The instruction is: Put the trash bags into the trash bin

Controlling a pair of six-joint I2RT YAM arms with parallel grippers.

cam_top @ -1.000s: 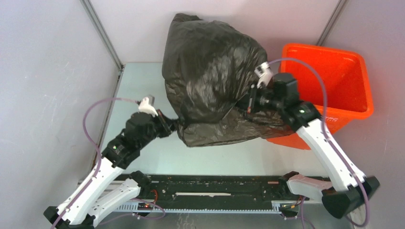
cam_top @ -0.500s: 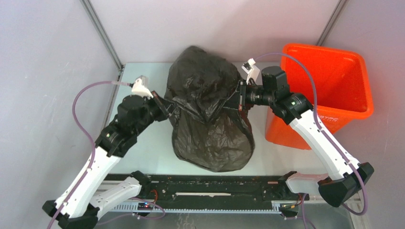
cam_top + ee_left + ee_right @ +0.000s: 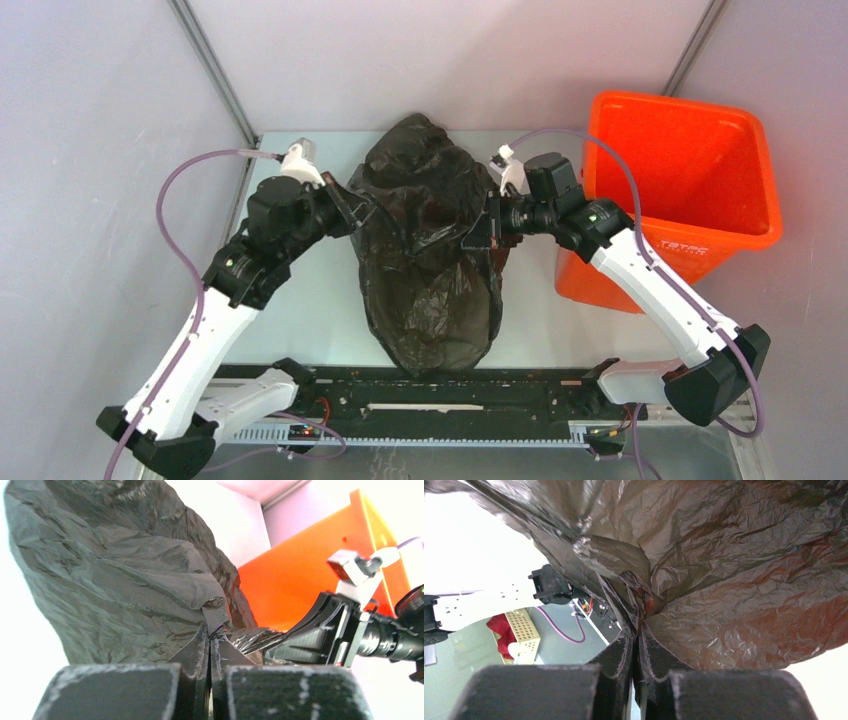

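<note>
Two grippers, left gripper (image 3: 358, 212) and right gripper (image 3: 480, 232), are each clamped on an opposite edge of the thin, glossy, wrinkled black trash bag (image 3: 430, 280), a slack teardrop spread between them beside the tall, lipped orange trash bin (image 3: 690, 245).

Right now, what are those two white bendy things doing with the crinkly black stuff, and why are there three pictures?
They are two robot arms fixed to a table. Each ends in a two-finger pincher called a gripper. One picture looks down from above; the other two come from small cameras on the wrists, very close up. The left gripper and the right gripper each pinch one side of a big black trash bag, holding it up between them. The orange trash bin stands at the right; the bag is not in it yet.
</note>
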